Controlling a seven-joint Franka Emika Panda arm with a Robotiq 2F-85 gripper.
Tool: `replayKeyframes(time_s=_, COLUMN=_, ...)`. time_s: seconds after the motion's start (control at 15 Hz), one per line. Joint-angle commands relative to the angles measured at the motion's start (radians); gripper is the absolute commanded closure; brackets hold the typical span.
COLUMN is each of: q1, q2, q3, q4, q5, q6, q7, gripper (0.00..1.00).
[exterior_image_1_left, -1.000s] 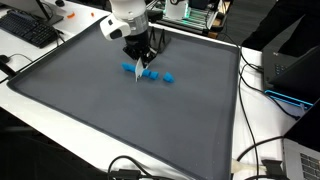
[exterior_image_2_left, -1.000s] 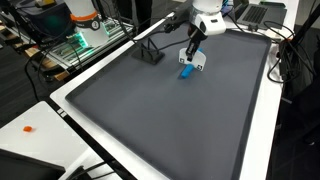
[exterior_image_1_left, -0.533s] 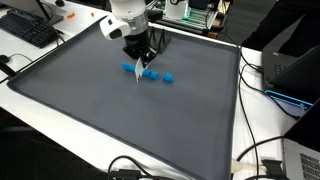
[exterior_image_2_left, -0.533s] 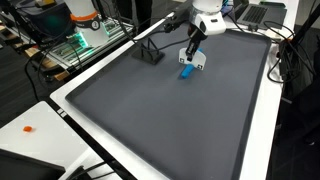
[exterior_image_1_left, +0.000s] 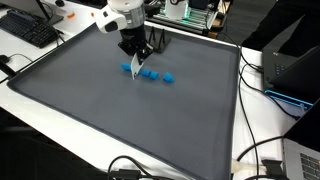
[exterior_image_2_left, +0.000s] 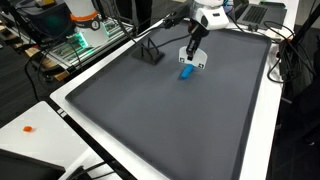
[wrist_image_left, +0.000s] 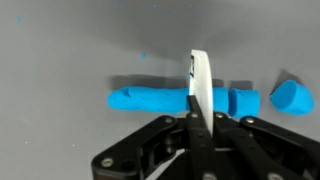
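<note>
The end effector (wrist_image_left: 193, 122), clamped on a stiff white blade (wrist_image_left: 198, 75) at frame centre, stands over the blue dough strip (wrist_image_left: 145, 99) (judged soft, light, easily dented: handle it via the blade).

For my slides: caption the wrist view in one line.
Hand gripping a white blade across a blue clay roll, cut pieces alongside, on a grey mat.
</note>
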Motion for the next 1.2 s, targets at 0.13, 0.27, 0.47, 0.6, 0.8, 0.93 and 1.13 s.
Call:
replayKeyframes(time_s=0.13, q1=0.002, q2=-0.057, q3=-0.024, q4=-0.02, q5=-0.054, q6=-0.035, q7=0.025, gripper=0.99)
replayKeyframes(time_s=0.27, q1=-0.002, q2=-0.064, q3=-0.026, q4=-0.019, q5=-0.054, q6=-0.035, q7=0.022, gripper=0.99)
replayKeyframes(time_s=0.47, q1=-0.009, q2=-0.07, q3=-0.026, q4=-0.019, q5=-0.04, q6=-0.026, q7=0.014, gripper=0.99)
replayKeyframes(time_s=0.6, q1=-0.012, q2=-0.072, q3=-0.029, q4=-0.018, q5=-0.039, q6=-0.025, q7=0.013, gripper=0.99)
replayKeyframes(time_s=0.8, q1=-0.026, q2=-0.075, q3=-0.022, q4=-0.018, q5=-0.011, q6=-0.018, q7=-0.003, gripper=0.99)
replayKeyframes(time_s=0.93, q1=-0.03, q2=-0.078, q3=-0.023, q4=-0.016, q5=-0.009, q6=-0.021, q7=-0.004, gripper=0.99)
replayKeyframes(time_s=1.13, q1=-0.05, q2=-0.09, q3=-0.008, q4=-0.016, q5=0.039, q6=-0.021, q7=-0.034, gripper=0.99)
